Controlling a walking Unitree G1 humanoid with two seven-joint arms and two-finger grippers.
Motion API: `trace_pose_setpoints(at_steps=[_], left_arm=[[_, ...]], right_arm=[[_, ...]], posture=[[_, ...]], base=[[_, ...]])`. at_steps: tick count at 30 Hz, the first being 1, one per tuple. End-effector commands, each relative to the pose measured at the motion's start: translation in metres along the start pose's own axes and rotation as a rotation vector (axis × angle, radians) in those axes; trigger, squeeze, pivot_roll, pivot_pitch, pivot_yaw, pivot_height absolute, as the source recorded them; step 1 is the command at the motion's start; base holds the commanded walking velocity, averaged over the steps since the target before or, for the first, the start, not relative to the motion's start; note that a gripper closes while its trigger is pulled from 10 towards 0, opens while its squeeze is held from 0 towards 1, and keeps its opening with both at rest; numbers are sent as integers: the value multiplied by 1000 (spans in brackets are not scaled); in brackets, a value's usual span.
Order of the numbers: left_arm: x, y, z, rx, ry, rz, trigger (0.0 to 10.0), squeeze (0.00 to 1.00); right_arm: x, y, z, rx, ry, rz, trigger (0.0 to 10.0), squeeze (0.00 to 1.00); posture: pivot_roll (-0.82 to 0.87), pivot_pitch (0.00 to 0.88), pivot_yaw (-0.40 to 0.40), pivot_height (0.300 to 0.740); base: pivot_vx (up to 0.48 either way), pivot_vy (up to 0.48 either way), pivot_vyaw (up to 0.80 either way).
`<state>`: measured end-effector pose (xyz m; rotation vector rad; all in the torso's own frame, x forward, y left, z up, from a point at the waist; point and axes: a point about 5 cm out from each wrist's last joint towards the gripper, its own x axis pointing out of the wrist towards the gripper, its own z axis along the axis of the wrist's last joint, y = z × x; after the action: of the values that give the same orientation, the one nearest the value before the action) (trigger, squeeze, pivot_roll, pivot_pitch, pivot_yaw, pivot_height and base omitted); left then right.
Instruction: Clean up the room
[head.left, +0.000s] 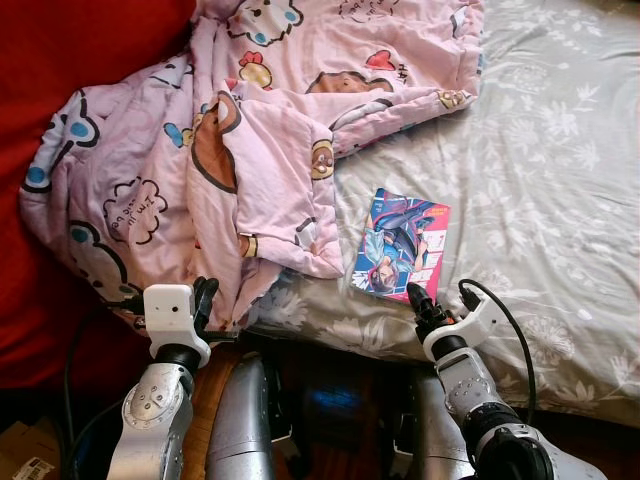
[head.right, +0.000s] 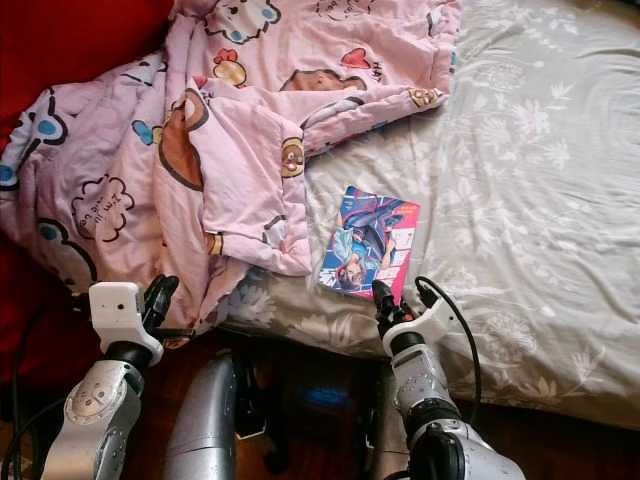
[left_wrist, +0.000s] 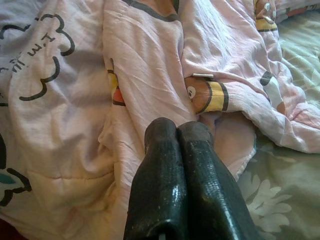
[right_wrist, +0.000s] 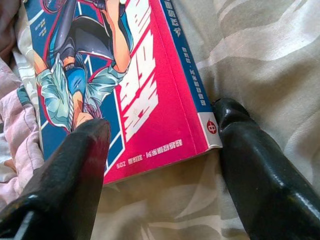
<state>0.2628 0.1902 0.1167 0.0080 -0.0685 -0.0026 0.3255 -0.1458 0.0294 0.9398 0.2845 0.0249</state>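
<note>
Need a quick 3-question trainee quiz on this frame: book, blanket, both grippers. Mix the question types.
1. True or false: the right gripper is open, with a finger at each side of the near edge of the manga book.
2. Multiple choice: what do the left gripper's fingertips rest against? A) the grey floral sheet B) the pink cartoon blanket C) the book
3. Fill in: the book lies on the ____, just right of the blanket's edge.

Key
1. True; the fingers straddle it, not yet closed on it.
2. B; its fingers are pressed together.
3. Sheet.
</note>
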Motion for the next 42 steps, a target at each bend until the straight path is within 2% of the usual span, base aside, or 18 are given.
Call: trace_pose_setpoints(at_steps=[1, 2, 4, 12, 30, 37, 42], left_arm=[[-7, 5, -6, 9, 34, 20, 10000, 0], [-7, 5, -6, 9, 35, 22, 10000, 0], [-8, 5, -7, 9, 36, 23, 10000, 0], [-9, 5, -8, 7, 43, 28, 10000, 0], [-5, 7, -11, 18, 53, 31, 10000, 0], [0, 8, -11, 15, 46, 35, 10000, 0], [8, 7, -13, 11, 38, 39, 10000, 0]], right_arm=[[-3, 3, -26, 22, 106, 10, 10000, 0], [-3, 3, -26, 20, 106, 7, 5569, 0], [-3, 2, -26, 24, 103, 6, 0, 0], [-13, -14, -30, 28, 114, -38, 0, 0], [-14, -15, -33, 16, 112, -54, 0, 0], [-13, -17, -22, -29, 66, -67, 0, 0], [-17, -25, -9, -107, -33, -113, 0, 0]], posture=[[82, 401, 27, 605], [83, 401, 26, 605], [81, 401, 24, 605], [77, 400, 22, 605], [76, 377, 27, 605], [56, 357, 21, 605], [25, 317, 10, 605]], base=[[0, 0, 0], [0, 0, 0], [0, 0, 0], [0, 0, 0], [0, 0, 0], [0, 0, 0], [0, 0, 0]])
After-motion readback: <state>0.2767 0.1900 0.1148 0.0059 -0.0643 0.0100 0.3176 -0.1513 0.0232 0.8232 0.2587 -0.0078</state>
